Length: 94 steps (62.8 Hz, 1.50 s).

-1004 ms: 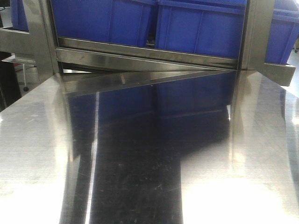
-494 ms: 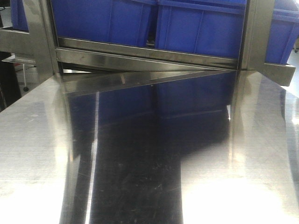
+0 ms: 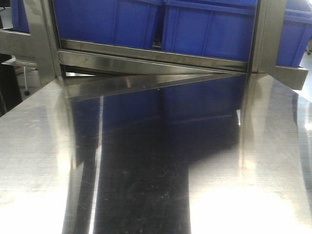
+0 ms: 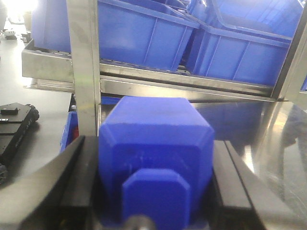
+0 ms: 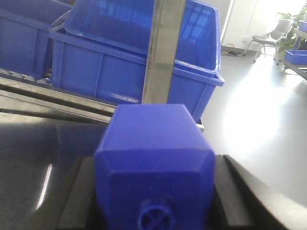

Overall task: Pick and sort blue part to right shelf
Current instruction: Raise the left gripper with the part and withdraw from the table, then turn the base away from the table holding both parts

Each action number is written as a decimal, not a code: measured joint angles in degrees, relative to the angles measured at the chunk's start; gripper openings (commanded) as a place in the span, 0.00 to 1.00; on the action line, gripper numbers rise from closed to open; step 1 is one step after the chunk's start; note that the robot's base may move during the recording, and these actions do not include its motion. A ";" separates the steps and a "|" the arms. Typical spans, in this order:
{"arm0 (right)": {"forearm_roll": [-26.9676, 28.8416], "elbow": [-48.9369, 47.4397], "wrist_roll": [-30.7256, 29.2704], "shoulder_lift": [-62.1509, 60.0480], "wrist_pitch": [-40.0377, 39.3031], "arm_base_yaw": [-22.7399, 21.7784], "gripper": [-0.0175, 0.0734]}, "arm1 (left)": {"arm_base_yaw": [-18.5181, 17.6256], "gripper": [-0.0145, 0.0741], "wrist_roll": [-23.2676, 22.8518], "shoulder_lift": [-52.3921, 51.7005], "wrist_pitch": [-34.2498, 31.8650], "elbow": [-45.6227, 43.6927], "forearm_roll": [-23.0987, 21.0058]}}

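Part in each claw, shelf posts close

The brushed steel table glares white near its front corners. Blue bins line its far edge. Beyond its right edge, a chair stands on glossy grey floor.

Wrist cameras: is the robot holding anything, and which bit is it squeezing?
Yes. The left tool clamps a blue part by its two flat sides. The right tool clamps another blue part the same way, by its sides.
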 measured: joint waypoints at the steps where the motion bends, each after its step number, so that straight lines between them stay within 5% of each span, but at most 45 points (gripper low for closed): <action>1: 0.00 0.00 0.00 0.00 0.00 0.00 0.57 | 0.00 0.48 0.00 0.00 0.00 0.00 0.00; 94: 0.00 0.00 0.00 0.00 0.00 0.00 0.57 | 0.00 0.48 0.00 -0.09 0.09 0.00 0.12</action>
